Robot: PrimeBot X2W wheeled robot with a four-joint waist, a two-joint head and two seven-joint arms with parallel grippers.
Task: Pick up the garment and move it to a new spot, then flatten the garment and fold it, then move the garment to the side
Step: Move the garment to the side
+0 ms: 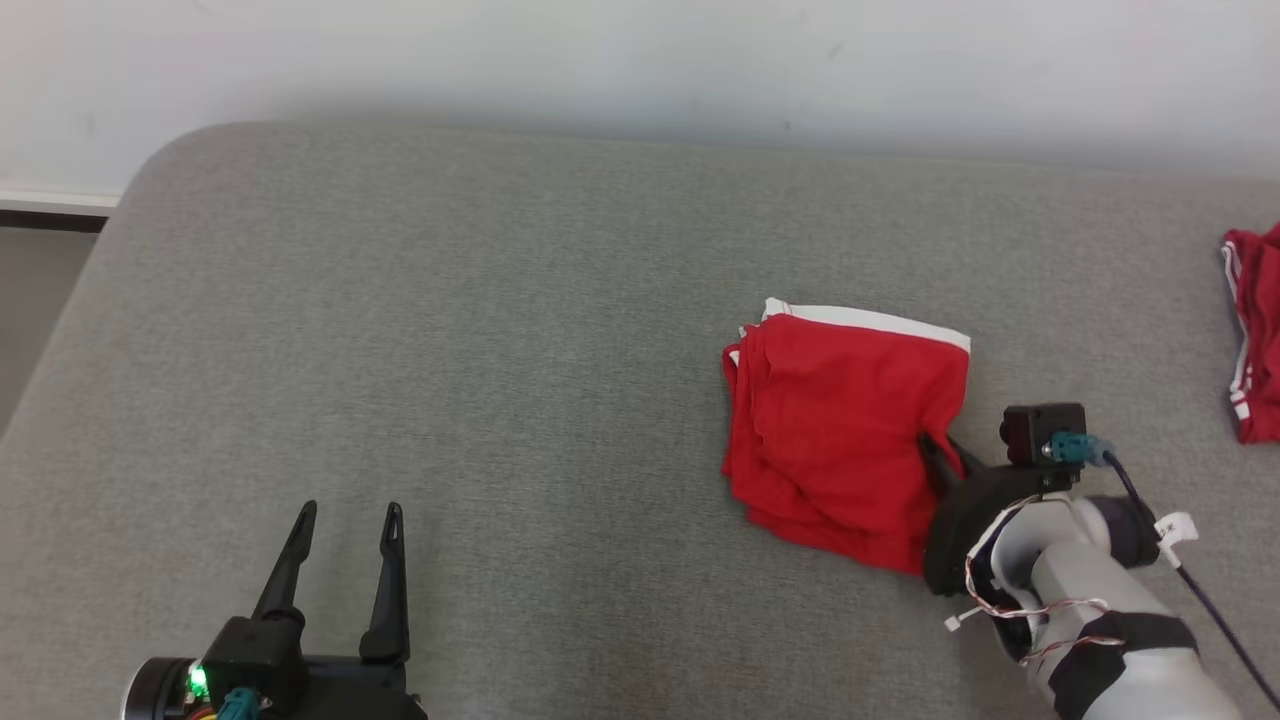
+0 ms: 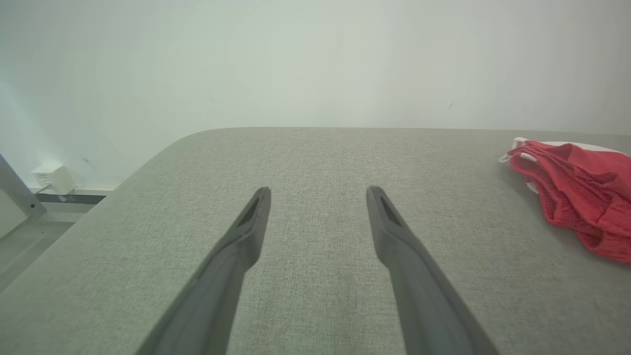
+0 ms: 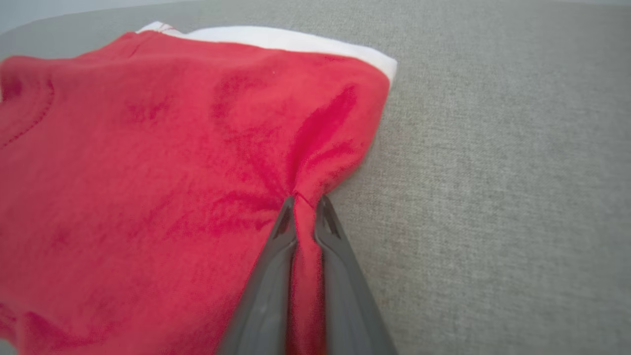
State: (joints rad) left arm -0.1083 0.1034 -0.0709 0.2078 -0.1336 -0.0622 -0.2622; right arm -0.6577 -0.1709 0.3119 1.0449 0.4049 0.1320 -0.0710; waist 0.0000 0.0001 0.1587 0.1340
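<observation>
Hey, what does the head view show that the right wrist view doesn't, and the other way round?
Head view, beyond the wrist view: the left gripper, open at the lower left away from the cloth, and a second red garment at the right edge. Right wrist view, beyond the head view: close detail of the pinch, a ridge of fabric squeezed between the fingers, creases fanning out. Shared: the folded red garment with its white band, the grey padded surface, and the right gripper shut on the garment's edge.

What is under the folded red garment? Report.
The red garment lies on the grey padded surface; a white band shows along its far edge. Anything else beneath is hidden by cloth.
</observation>
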